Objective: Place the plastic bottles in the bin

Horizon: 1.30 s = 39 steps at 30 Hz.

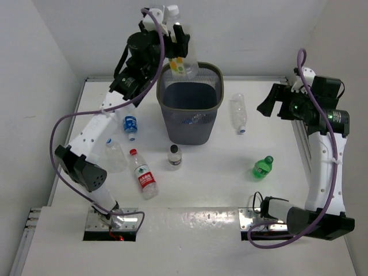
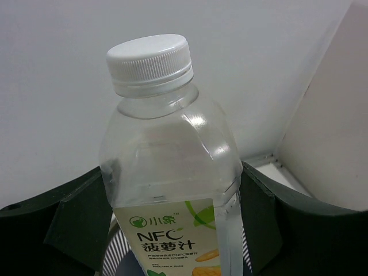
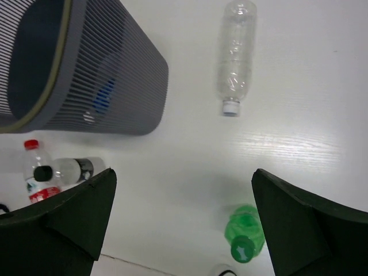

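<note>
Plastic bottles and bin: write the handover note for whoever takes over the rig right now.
Left gripper: fingers shut on a clear pineapple juice bottle, held over the far rim of the bin.
Right gripper: open, empty, above the right side of the table.
In the bin: something blue shows through the mesh, likely a bottle already in.
Left of the bin: blue-labelled bottle, clear bottle, red-capped bottle. In front: black-capped bottle. Right: clear unlabelled bottle, green bottle.
Left to do: drop the held bottle, then bin those six.
</note>
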Available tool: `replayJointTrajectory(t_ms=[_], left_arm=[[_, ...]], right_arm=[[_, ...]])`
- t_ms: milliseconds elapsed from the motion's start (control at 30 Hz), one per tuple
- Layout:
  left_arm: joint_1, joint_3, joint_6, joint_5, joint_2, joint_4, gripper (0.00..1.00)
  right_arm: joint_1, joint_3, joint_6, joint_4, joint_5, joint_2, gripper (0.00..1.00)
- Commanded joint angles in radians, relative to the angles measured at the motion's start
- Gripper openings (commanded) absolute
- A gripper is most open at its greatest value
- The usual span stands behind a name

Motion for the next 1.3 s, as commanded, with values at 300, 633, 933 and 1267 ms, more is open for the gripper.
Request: replayJointTrajectory(t_ms=[300,633,933,1267], left_arm=[[0.089,-0.180,-0.129,0.172,-0.014,-0.089,0.67],[0.107,-0.223,-0.119,0.243,-0.114,-0.107,0.99],[0.107,-0.275,-0.110,0.281,-0.232,-0.126,0.99],[0.116,-0.312,-0.053,0.281,-0.324,-0.265,0.99]], right_arm=[[-0.038,-0.145,-0.271,-0.147,0.044,-0.142,0.99],[-0.038,-0.383,-0.357,-0.150,0.070,-0.312,0.99],[-0.041,-0.558,-0.368,-0.086,0.145,-0.367,0.99],[-0.041,-0.729,-0.388,0.070,0.176,-0.369,0.98]])
